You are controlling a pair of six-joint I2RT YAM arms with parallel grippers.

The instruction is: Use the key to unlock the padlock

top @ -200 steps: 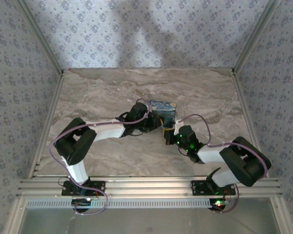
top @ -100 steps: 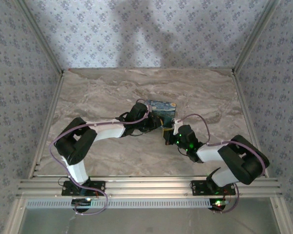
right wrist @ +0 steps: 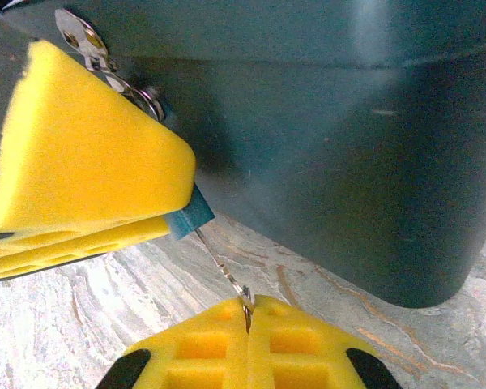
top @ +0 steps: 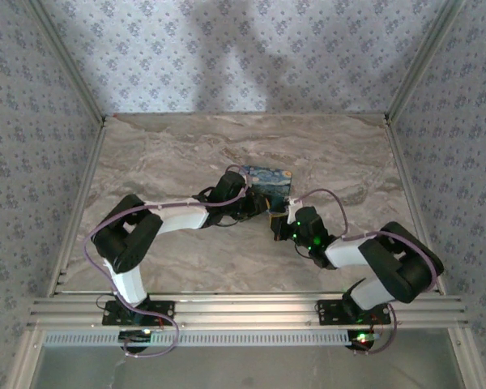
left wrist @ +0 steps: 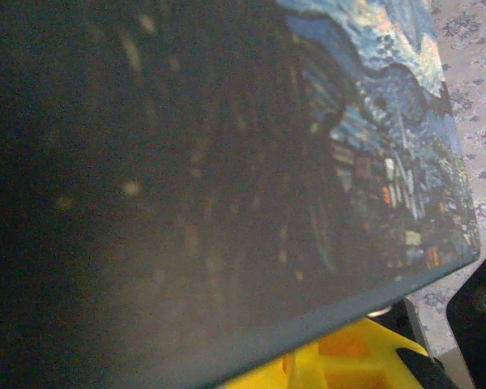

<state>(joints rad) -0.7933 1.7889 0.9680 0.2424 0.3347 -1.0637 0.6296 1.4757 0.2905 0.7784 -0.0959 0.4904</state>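
Marble tabletop (top: 162, 162); right end effector (right wrist: 247, 318) clamped on key (right wrist: 219, 262); left end effector (top: 256, 208) grip unclear.

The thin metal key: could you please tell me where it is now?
Right wrist view, bottom centre: the thin metal key is pinched between the yellow fingers of the right gripper, slanting up-left over the marble table toward the dark blue box.

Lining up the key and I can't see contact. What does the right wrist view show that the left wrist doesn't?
Right wrist: the right gripper shut on a thin metal piece, probably the key, leading up to a teal part under another yellow finger, with metal rings by the box's dark side wall. Left wrist: the box's painted night-sky top. Both: the box and yellow fingers.
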